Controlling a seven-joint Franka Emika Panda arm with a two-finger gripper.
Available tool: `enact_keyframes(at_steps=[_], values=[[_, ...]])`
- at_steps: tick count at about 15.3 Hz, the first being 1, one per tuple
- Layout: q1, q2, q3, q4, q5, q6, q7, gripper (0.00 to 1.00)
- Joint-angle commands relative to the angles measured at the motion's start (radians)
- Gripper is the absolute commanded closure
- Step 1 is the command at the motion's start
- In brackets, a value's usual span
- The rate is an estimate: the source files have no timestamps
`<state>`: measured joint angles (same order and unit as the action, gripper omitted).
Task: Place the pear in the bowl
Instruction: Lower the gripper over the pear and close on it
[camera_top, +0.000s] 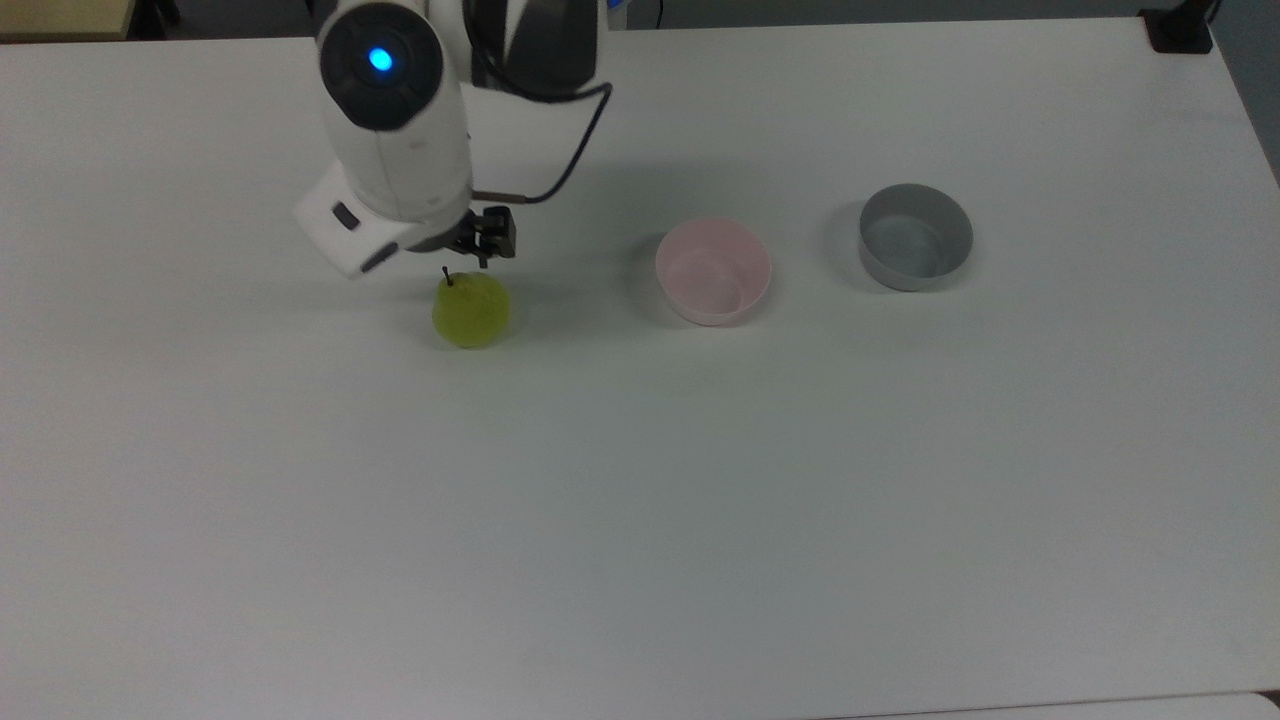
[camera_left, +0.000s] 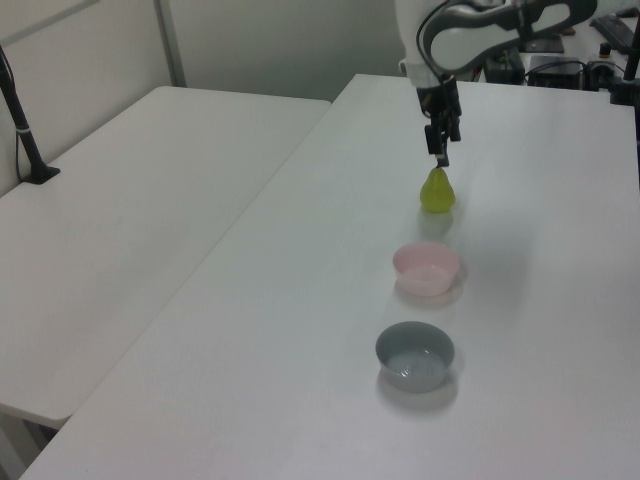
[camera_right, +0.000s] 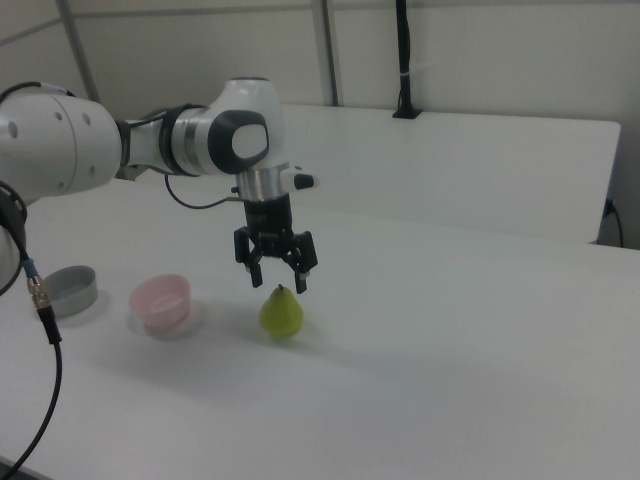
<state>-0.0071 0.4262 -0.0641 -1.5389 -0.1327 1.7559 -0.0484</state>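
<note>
- The gripper (camera_right: 279, 279) hangs just above the pear (camera_right: 281, 312), pointing straight down at the table (camera_right: 450, 340); in the right view its two dark fingers (camera_right: 301, 283) stand spread apart, one to each side of the stem, with nothing between them.
- In the right view a small gap shows between the fingertips and the top of the fruit, so the fingers are not touching it.
- The pear stands upright on the table, stem up, not in either bowl. In the top view it sits in the far half of the table, closer to the top view's left edge than to the right edge.
- The pink bowl (camera_top: 713, 271) rests on the table beside the pear, well apart from it, toward the top view's right. It is upright, with nothing inside.
- The grey bowl (camera_top: 915, 236) stands past the pink one, nearer the table's right edge in the top view, apart from it and also holding nothing.
- In the left view the pear, the pink bowl and the grey bowl form a rough line running toward the table's near edge.
- The white arm (camera_top: 392, 120) reaches in over the table's far edge in the top view.
</note>
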Motion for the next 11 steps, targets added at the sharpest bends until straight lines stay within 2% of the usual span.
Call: enact_keyframes(at_steps=[1,8,11], values=[[0.033,0.038,-0.006,-0.017,0.012,0.04,0.018,0.0],[0.049,0.091,-0.006,-0.017,-0.002,0.083,0.015,0.0],[0.049,0.095,-0.006,-0.017,-0.016,0.082,0.01,0.25]])
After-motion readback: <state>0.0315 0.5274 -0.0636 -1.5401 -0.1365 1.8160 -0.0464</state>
